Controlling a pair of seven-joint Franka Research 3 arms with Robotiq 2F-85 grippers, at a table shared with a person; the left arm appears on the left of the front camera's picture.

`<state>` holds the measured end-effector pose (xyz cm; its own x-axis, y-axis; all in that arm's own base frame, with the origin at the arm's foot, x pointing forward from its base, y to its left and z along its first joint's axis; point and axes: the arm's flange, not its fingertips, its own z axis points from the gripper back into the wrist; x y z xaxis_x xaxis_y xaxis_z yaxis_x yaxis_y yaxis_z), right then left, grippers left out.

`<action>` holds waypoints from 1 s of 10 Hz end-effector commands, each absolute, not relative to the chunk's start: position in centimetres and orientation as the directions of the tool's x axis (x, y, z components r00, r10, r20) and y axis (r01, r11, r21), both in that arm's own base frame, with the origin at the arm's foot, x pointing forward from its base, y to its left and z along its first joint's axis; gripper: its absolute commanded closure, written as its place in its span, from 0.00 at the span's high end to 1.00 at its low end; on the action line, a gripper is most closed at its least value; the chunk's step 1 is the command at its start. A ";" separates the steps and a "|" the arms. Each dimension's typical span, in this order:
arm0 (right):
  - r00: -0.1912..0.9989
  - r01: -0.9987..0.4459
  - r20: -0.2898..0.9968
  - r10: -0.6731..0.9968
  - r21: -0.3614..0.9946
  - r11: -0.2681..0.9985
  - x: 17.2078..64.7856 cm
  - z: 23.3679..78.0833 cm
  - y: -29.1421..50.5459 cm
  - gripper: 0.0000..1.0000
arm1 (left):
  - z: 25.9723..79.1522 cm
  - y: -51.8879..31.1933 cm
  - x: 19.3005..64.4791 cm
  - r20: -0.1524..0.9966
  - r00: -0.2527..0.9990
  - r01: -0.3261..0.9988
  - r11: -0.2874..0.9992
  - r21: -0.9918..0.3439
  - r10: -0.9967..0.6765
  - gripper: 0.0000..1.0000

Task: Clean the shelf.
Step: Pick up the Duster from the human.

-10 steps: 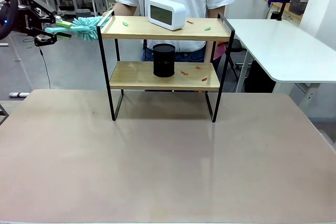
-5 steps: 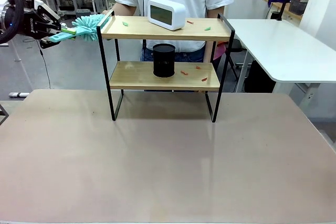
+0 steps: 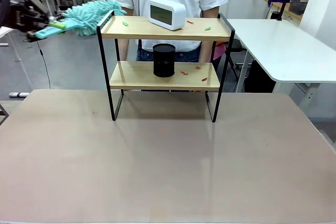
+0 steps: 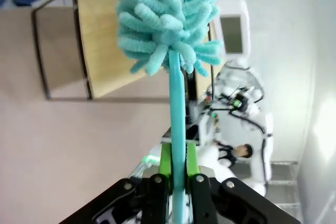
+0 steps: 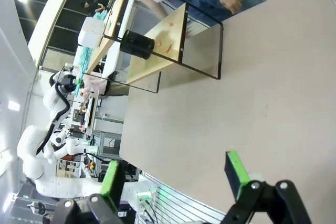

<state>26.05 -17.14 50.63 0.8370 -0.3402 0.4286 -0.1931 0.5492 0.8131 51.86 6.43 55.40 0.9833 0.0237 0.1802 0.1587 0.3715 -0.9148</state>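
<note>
Beige table (image 3: 157,171) bears shelf (image 3: 142,27); wrist views: left claw (image 4: 178,153) clamps duster (image 4: 168,19) handle, right claw (image 5: 173,166) gapes empty.

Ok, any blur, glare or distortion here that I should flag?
Front view: evenly lit, sharp, soft shadow beneath the shelf, left gripper slightly smeared. Left wrist view: duster crisp, background soft. Right wrist view: rolled sideways, wide-lens stretch toward the edges.
</note>
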 end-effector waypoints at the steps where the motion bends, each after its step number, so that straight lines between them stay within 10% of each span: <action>1: 0.824 -0.222 0.455 -0.337 0.807 0.547 26.3 50.8 -17.0 1.00 | 57.8 10.7 42.2 0.262 0.964 0.250 0.501 -0.828 -0.048 0.00; 5: 0.824 -0.222 0.455 -0.337 0.807 0.547 26.3 50.8 -17.0 1.00 | 57.9 14.5 23.5 0.384 0.859 0.513 0.566 -0.645 -0.339 0.00; 10: 0.824 -0.222 0.455 -0.337 0.807 0.547 26.3 50.8 -17.0 1.00 | 58.4 15.3 21.8 0.336 0.873 0.487 0.597 -0.638 -0.353 0.00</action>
<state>26.06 -17.14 50.65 0.8373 -0.3400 0.4283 -0.1913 0.5516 0.8119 21.04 14.90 57.60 0.8632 -0.3800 0.3324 0.5037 0.6040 -0.6177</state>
